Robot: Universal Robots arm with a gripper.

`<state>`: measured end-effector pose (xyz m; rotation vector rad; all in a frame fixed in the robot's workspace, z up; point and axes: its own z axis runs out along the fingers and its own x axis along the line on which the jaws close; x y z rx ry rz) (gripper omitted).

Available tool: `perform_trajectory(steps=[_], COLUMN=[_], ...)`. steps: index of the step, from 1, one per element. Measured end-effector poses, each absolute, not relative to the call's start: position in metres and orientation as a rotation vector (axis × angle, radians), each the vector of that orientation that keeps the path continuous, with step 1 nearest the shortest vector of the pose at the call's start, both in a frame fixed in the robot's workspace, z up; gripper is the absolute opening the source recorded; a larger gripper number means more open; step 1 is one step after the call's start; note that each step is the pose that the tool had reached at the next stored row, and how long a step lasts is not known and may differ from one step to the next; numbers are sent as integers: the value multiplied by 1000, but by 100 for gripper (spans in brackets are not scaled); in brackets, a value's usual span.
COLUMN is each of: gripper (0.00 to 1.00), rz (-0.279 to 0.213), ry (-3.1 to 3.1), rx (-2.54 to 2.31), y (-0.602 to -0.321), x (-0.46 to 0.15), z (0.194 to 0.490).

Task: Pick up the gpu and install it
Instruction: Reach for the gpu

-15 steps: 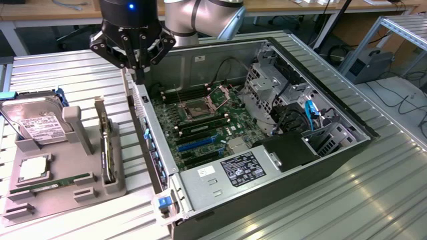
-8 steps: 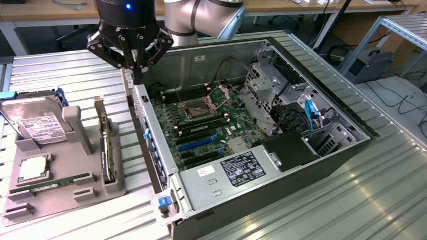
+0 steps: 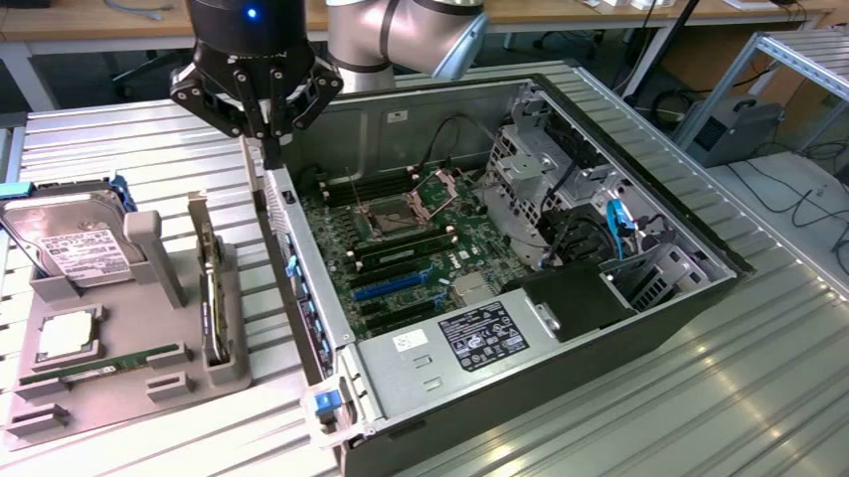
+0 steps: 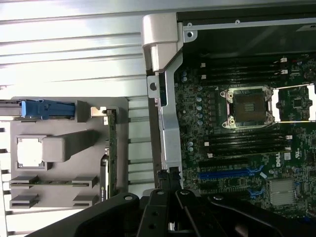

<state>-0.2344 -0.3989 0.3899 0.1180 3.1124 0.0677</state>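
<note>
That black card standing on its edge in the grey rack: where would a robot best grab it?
By its upper long edge, near the middle, coming straight down from above. The gpu stands upright on its thin edge in a slot of the grey rack, so the top edge stands clear. Fingers would probably pinch across its two flat faces.

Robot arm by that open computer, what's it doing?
The robot arm's tool hangs shut, with nothing in it, over the side wall of the open computer case. The gpu it must install stands on edge in the grey holder beside the case, not yet picked up.
</note>
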Motion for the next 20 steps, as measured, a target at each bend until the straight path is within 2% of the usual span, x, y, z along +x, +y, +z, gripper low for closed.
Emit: perform_trajectory(steps=[20], gripper=[11], rz=[68], ry=[3112], rx=[118], y=[-399], x=[-243], z=[389])
